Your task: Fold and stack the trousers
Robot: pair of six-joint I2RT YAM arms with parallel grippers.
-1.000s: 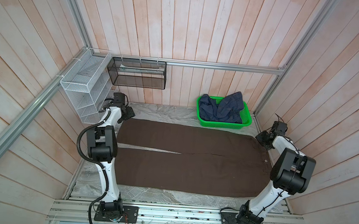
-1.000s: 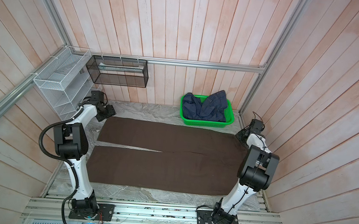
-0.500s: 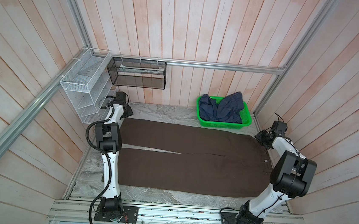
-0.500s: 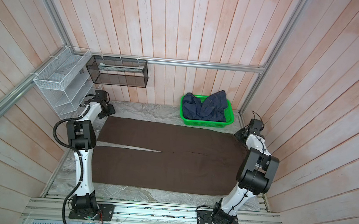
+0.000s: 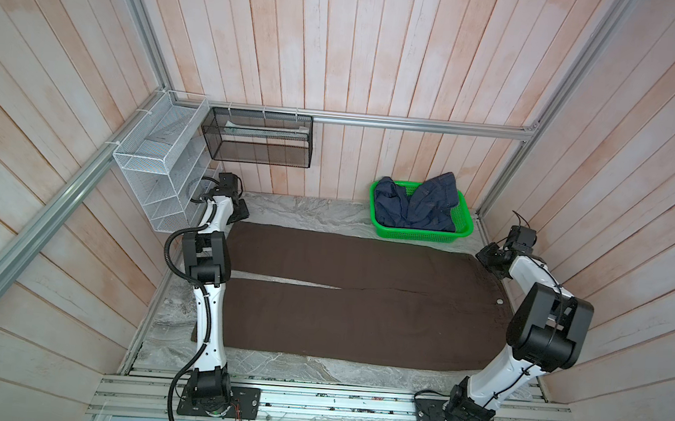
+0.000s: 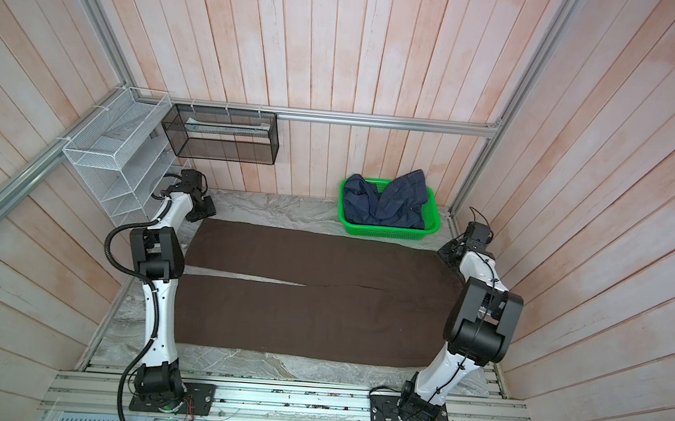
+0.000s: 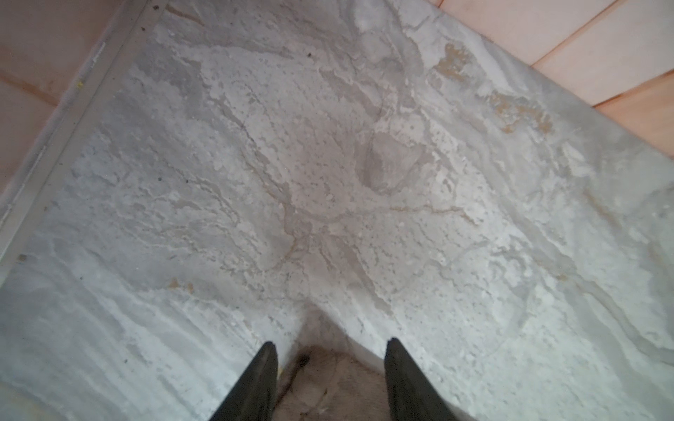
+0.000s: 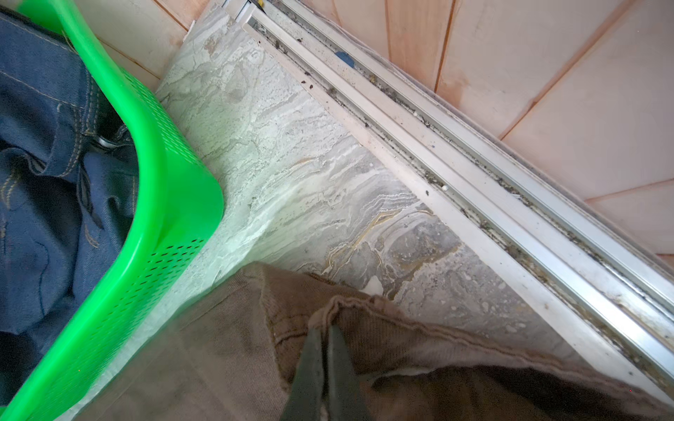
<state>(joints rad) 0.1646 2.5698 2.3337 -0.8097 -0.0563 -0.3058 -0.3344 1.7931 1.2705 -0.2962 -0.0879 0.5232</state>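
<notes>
Lying flat across the tabletop (image 5: 294, 212) in both top views, the trousers (image 5: 361, 305) (image 6: 311, 301) run legs to the left edge, waist to the right edge. Left gripper (image 5: 241, 215) sits at the far-left corner by the far leg's hem, right gripper (image 5: 490, 261) at the waist's far corner. Green basket (image 5: 421, 235) w/ denim garment (image 5: 411, 205) is at the far edge. Left wrist view: left gripper (image 7: 328, 350) jaws apart, trousers (image 7: 328, 390) hem corner between them, not clamped. Right wrist view: right gripper (image 8: 326, 330) pinched tight on the trousers (image 8: 219, 346) waistband edge, green basket (image 8: 175, 182) just beside.
</notes>
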